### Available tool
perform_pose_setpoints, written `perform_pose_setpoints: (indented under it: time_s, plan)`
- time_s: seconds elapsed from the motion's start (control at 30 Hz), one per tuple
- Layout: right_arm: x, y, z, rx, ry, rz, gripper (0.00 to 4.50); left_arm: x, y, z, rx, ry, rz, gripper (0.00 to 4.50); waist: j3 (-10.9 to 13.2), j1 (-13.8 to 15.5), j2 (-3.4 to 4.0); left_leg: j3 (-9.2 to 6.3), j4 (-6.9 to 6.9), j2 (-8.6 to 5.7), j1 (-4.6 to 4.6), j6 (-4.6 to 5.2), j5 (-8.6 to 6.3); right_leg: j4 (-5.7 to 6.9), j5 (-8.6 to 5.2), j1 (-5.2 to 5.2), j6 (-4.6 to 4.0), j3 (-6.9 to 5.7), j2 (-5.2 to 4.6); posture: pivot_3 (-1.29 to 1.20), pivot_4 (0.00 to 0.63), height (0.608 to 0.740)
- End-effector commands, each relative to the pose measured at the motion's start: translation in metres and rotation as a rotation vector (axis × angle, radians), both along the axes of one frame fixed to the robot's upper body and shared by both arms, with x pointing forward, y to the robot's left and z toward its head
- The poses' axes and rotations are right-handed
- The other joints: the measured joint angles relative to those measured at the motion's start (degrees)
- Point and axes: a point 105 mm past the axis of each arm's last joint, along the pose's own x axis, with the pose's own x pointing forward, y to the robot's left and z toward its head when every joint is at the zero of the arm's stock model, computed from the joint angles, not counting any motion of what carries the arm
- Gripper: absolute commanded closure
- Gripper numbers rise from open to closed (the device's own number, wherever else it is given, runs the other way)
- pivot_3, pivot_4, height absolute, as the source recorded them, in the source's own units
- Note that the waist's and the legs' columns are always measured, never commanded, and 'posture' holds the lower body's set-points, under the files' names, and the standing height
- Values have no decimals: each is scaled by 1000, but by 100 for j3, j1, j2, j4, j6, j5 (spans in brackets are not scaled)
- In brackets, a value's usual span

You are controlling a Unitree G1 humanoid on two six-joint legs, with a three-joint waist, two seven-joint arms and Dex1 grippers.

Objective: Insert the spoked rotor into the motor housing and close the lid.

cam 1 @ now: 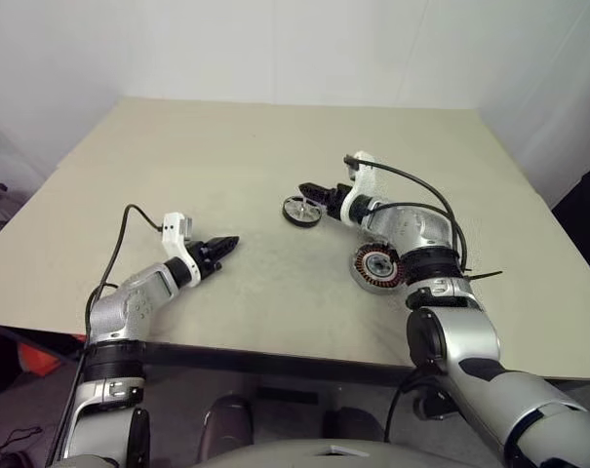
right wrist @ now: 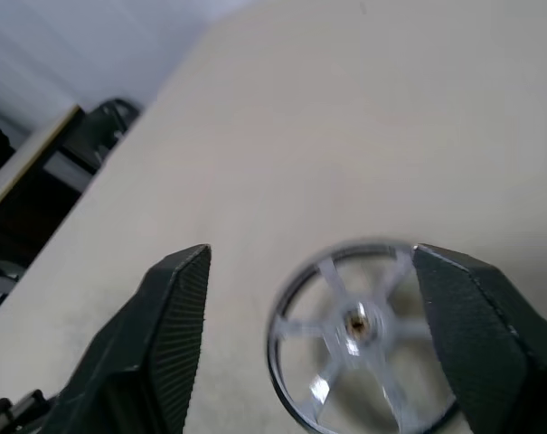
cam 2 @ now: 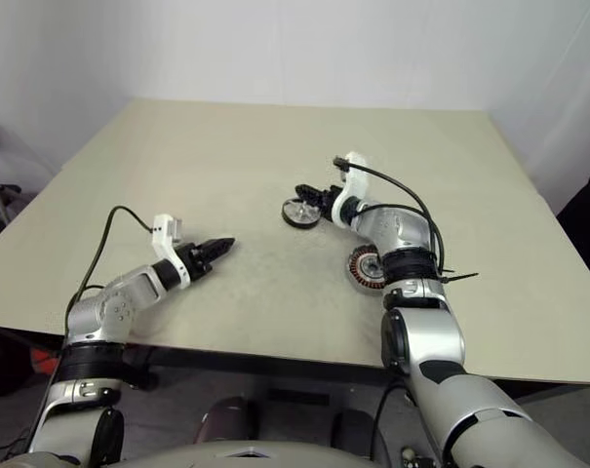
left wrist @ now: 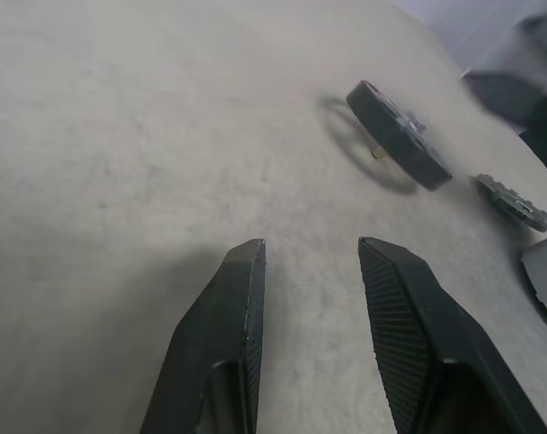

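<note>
Even, soft overhead light leaves the beige table (cam 1: 226, 175) bright without glare, shadows lying faint and short, while the right wrist view blurs the spoked rotor (right wrist: 359, 339) and the background at upper left.

Table (cam 1: 226, 166): matt beige top, finely speckled, faintly rough close up.
Spoked rotor (right wrist: 359, 330): bright silver metal, polished, glinting on spokes and hub; small brass-coloured centre.
Motor housing (cam 1: 376, 267): grey metal, with copper-coloured windings in a ring.
Left gripper (left wrist: 314, 271): black fingers, matt, inner pads finely ribbed.
Right gripper (right wrist: 314, 271): black fingers, matt, ribbed pads alike.
Wrist mounts (cam 1: 176, 230): white plastic, smooth.
</note>
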Motion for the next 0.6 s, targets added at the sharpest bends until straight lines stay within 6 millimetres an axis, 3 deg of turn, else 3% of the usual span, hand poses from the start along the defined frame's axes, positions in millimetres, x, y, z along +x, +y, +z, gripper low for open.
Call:
perform_pose_setpoints:
  time_s: [0.03, 0.1, 0.17, 0.23, 0.33, 0.5, 0.6]
  plan:
    - [-11, -8, 46, -75, -234, 25, 1056, 5, -2, 10, 5, -47, -11, 2741, 0, 23, -1, 0, 1, 0, 0, 0, 0, 0, 2, 2, 3, 0, 0, 0, 0, 740]
    - [-26, -15, 46, -267, -333, 98, 1056, 5, -7, 12, -7, -56, -27, 2741, 0, 52, -2, -1, 3, -2, 0, 0, 0, -1, 4, 5, 7, -1, -1, 0, 0, 740]
    - [-45, -28, 30, -583, -415, 212, 1056, 6, -14, 17, -19, -73, -49, 2741, 0, 134, -3, -6, 5, -6, 2, 1, -1, -9, 5, 15, 11, -3, -2, 0, 0, 740]
    - [-65, -48, 14, -872, -473, 351, 1056, 6, -20, 21, -24, -90, -69, 2741, 0, 199, -2, -9, 4, -4, 12, 2, -2, -25, 4, 31, 16, -4, -1, 0, 0, 740]
    - [-87, -81, 6, -1147, -480, 531, 1056, 7, -27, 21, -18, -100, -95, 2741, 1, 213, -2, -13, 0, -6, 19, 2, -3, -35, -3, 41, 26, 1, -2, 0, 0, 740]
    - [-113, -98, 14, -1288, -472, 748, 1056, 7, -35, 17, -16, -96, -113, 2741, 0, 130, -3, -14, 5, -1, 38, 8, -5, -17, -13, 39, 8, 12, 0, 0, 0, 740]
    - [-122, -98, 16, -1305, -473, 833, 467, 8, -37, 13, -14, -89, -115, 2741, 0, 127, -2, -12, 12, 2, 46, 29, -16, 1, -17, 40, 0, 14, 1, 0, 0, 740]
